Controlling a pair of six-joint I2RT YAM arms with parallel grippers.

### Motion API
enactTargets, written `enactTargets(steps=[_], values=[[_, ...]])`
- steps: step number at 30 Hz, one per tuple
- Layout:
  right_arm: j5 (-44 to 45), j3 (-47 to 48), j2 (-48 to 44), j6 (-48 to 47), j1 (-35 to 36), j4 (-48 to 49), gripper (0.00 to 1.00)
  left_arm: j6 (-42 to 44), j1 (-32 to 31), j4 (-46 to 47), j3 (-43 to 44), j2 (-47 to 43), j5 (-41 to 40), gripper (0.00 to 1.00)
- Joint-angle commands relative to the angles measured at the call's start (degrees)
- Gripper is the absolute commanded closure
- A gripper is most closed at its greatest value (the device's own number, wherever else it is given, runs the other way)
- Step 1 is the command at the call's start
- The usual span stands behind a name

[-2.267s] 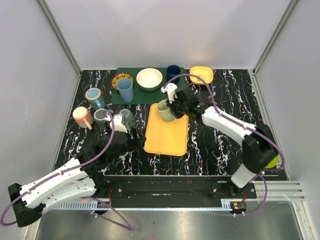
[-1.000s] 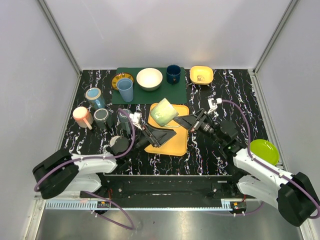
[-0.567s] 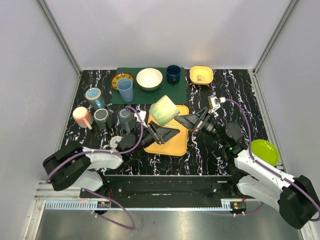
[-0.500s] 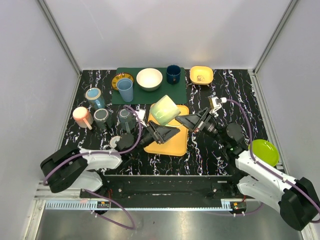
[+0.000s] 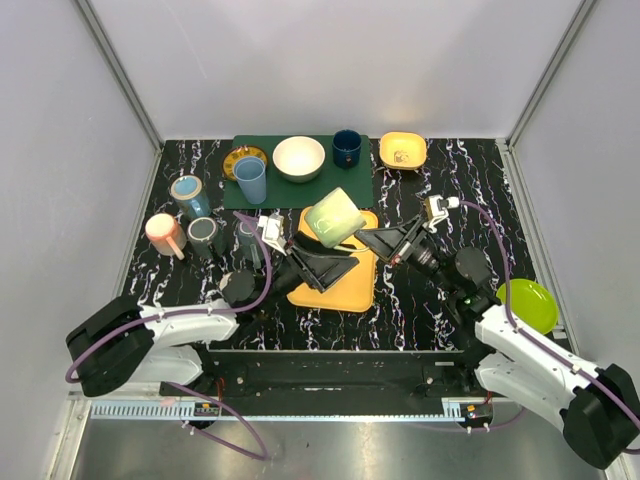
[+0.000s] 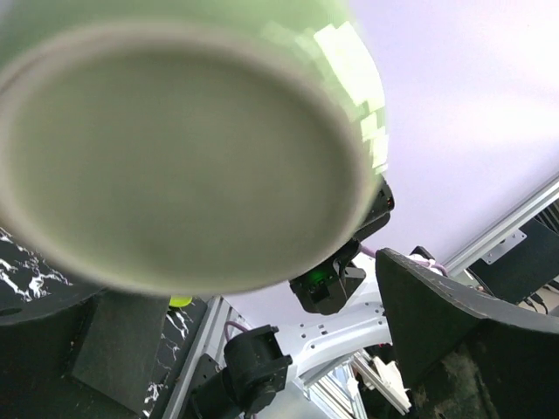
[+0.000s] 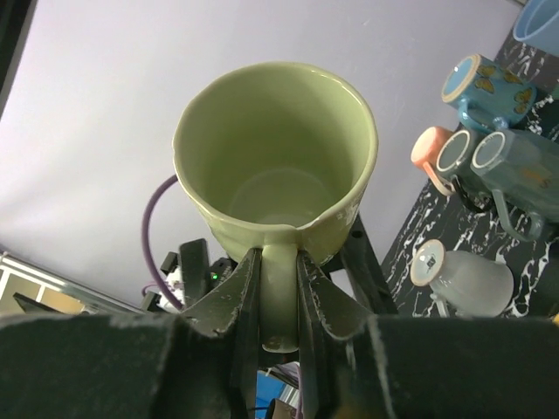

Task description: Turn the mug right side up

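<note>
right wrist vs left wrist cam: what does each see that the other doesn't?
Right wrist only: the green mug's open mouth and inside, its handle pinched by the right gripper, and spare mugs off to the side. Left wrist only: the mug's flat base filling most of the frame, the left gripper wide open to either side of it, and the right arm beyond. Both: the same green mug, seen from opposite ends.

Pale green glossy mug (image 5: 333,217), empty, aloft over orange tray (image 5: 360,290), tipped sideways, mouth rightward, base leftward
</note>
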Motion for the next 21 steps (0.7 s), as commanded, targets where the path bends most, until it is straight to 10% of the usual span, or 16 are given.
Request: enactTargets(steps=[1,21], values=[[-0.87,4.60,0.16,-0.47,0.78,4.54,1.00,3.65,0.02,8.40,4.22,-0.49,-2.14,0.02],[-7.20,8.12,-2.48,-5.74,1.05,-7.66,1.00,0.41,5.73,7.87,9.67,0.74,-2.93,0.30]])
